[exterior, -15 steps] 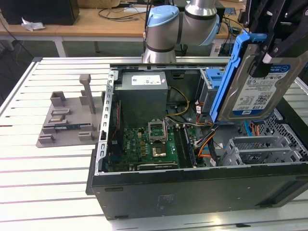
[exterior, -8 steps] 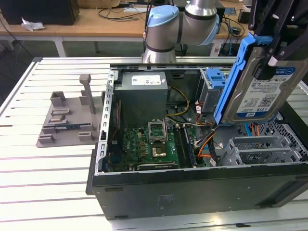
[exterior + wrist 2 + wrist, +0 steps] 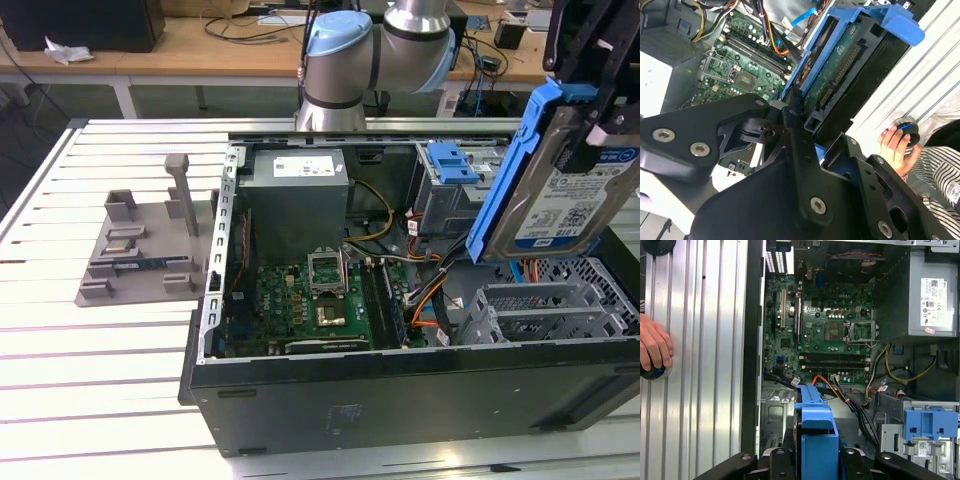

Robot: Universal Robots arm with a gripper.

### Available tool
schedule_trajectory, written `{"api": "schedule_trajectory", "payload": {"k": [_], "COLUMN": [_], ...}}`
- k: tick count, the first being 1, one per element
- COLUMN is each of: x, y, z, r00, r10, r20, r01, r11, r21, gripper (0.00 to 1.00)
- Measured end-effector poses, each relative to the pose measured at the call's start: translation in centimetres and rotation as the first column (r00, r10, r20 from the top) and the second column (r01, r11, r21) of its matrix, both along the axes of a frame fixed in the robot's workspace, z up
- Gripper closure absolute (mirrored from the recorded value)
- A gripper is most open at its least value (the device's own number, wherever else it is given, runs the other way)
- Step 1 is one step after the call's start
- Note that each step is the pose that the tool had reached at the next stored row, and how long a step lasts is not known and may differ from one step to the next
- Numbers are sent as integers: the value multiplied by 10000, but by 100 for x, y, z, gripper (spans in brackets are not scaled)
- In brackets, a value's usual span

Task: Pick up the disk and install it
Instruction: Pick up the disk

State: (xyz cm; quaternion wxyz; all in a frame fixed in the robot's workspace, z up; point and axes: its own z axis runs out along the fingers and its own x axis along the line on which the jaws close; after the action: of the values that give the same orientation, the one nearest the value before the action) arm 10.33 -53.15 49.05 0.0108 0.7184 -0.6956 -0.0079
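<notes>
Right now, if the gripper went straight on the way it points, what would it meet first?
Likely the grey metal drive cage in the open black computer case. The flat silver disk in its blue bracket, held by the gripper, would touch first; depth is unclear.

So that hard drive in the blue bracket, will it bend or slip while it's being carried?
Probably stiff: the disk is a metal-cased slab, held on edge in the gripper without sagging. Likely dense for its size. The blue carrier bracket is plastic, so it may flex or slide a little under the grip.
</notes>
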Motion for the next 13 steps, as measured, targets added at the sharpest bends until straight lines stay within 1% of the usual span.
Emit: {"api": "schedule_trajectory", "payload": {"k": [4, 5, 13], "x": [77, 110, 257], "y": [0, 0, 0], "z": [-16, -24, -58], "r00": [10000, 10000, 10000], "r10": [-1, -1, -1], "r20": [-2, -2, -9], "r01": [1, 1, 1], "r11": [10000, 10000, 10000], "r21": [1, 0, -4], "gripper": [64, 64, 64]}}
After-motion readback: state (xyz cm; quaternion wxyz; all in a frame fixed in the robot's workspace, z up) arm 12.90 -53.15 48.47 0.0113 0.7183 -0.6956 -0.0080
